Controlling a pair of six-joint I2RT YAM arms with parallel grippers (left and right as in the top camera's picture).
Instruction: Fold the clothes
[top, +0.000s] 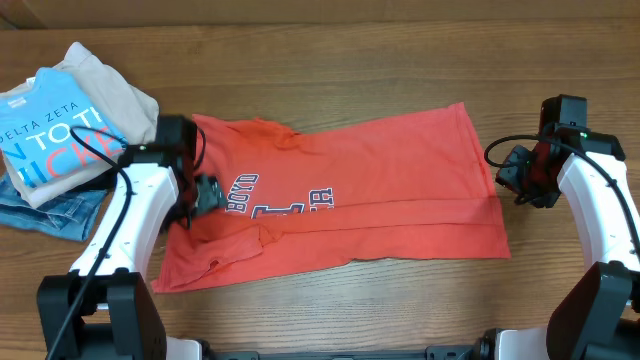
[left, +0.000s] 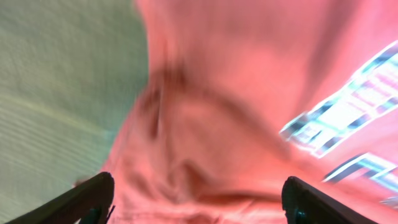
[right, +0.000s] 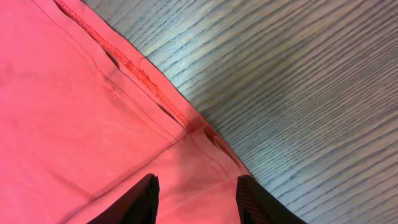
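Observation:
The coral-red T-shirt (top: 370, 190) lies spread across the table, its lettering near the left side. My left gripper (top: 200, 195) hovers over the shirt's left part by the print; in the left wrist view its fingers (left: 196, 202) are wide open over rumpled red cloth (left: 217, 93). My right gripper (top: 515, 178) is at the shirt's right edge; in the right wrist view its fingers (right: 196, 199) are open over the hemmed corner of the shirt (right: 93, 112).
A stack at the back left holds a bright blue T-shirt (top: 55, 140), a beige folded garment (top: 105, 85) and blue jeans (top: 50, 215). Bare wood table (top: 330, 60) lies behind and in front of the shirt.

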